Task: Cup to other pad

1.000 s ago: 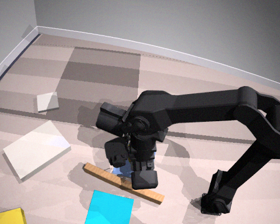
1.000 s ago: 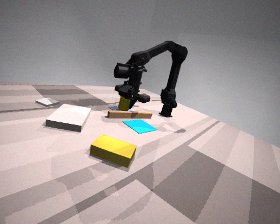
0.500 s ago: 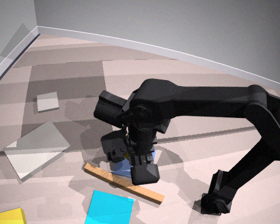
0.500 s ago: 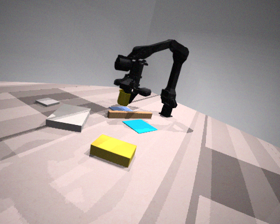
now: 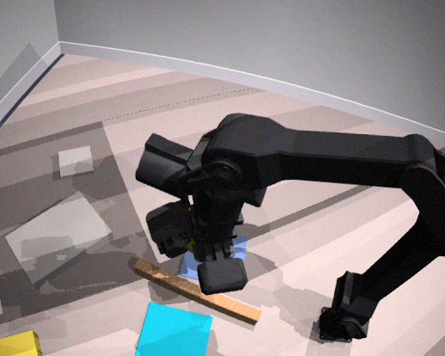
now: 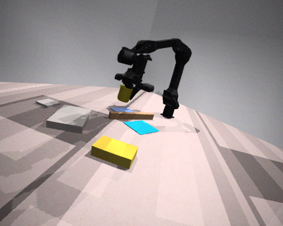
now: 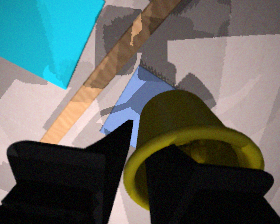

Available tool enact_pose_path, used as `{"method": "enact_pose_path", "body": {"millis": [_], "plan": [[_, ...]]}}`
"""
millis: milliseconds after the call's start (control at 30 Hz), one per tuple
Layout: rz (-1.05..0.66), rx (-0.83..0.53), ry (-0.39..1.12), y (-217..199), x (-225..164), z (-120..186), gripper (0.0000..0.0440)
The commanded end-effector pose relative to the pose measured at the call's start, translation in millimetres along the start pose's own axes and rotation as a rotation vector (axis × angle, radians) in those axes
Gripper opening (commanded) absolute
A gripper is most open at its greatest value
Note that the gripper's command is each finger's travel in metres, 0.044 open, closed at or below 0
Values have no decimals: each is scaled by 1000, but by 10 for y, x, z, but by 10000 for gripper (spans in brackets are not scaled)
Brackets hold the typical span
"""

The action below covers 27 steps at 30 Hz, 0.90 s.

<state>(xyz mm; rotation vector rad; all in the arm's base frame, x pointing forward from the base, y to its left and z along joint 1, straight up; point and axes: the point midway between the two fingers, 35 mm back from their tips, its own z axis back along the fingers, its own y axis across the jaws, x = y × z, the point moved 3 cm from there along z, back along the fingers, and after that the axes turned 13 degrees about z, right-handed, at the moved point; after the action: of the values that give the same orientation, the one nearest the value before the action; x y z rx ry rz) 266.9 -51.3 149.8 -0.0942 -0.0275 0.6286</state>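
The yellow cup (image 5: 191, 246) (image 6: 124, 93) (image 7: 177, 112) is in the air above the blue pad (image 5: 188, 267) (image 6: 119, 109) (image 7: 125, 100), leaning slightly in the exterior view. My gripper (image 6: 131, 94) (image 7: 139, 126) is shut on the cup's wall: in the wrist view one finger reaches inside the rim and the other is outside. The top view mostly hides the cup behind the gripper. The cup's inside is dark and partly covered, so I cannot make out the marbles. The cyan pad (image 5: 174, 328) (image 6: 141, 127) (image 7: 41, 35) lies beyond the wooden bar.
The wooden bar (image 5: 239, 310) (image 6: 131, 116) (image 7: 73, 110) lies between the two pads. A yellow block (image 5: 16, 345) (image 6: 113, 153) lies past the cyan pad. A large grey-white block (image 5: 58, 236) (image 6: 68, 117) and a small one (image 5: 76, 162) (image 6: 47, 102) lie off to the left.
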Motion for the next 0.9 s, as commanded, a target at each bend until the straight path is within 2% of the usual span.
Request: {"method": "enact_pose_path", "body": {"millis": [0,867], "plan": [[13,-8,-19,28,86,51,10],[129,-44,-103,496,631,49,0]]}}
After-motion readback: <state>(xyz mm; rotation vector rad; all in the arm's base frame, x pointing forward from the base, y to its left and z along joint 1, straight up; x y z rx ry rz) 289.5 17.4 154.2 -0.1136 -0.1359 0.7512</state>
